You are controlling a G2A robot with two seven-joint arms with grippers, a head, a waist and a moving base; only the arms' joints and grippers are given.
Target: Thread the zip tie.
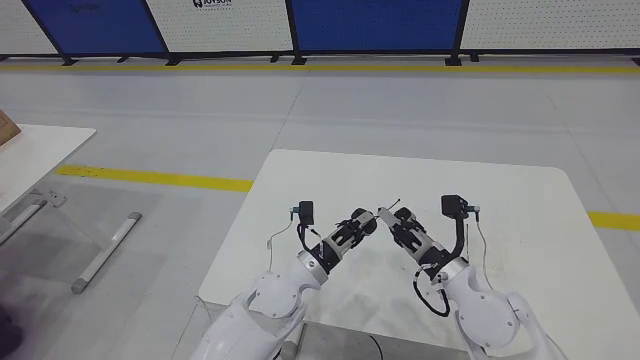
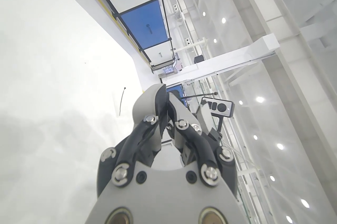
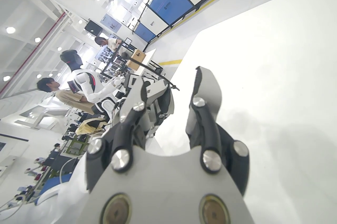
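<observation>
Top view: both arms meet over the white table (image 1: pixel 500 190). The left gripper (image 1: pixel 362 223) and right gripper (image 1: pixel 392 222) stand tip to tip, nearly touching. The zip tie (image 1: pixel 392 203) shows as a thin black strip just past their tips.

Left wrist view: the left gripper (image 2: pixel 166 97) is pressed together, pinching the zip tie (image 2: pixel 200 95) between its pads. The free length runs out beyond the fingertips toward the right arm. A separate black strip (image 2: pixel 122 101) lies on the table just beside the fingertips; whether it is another tie cannot be confirmed.

Right wrist view: the right gripper (image 3: pixel 171 76) is spread and holds nothing. The zip tie (image 3: pixel 155 72) arcs across just ahead of its fingers, carried by the left gripper (image 3: pixel 158 96).

Assessment: the tie is judged very light, thin, springy and slick, and likely to bow or twist under a loose pinch. Recommend gripping its flat faces close to the tip, so the short free end is stiff enough to enter the head.
</observation>
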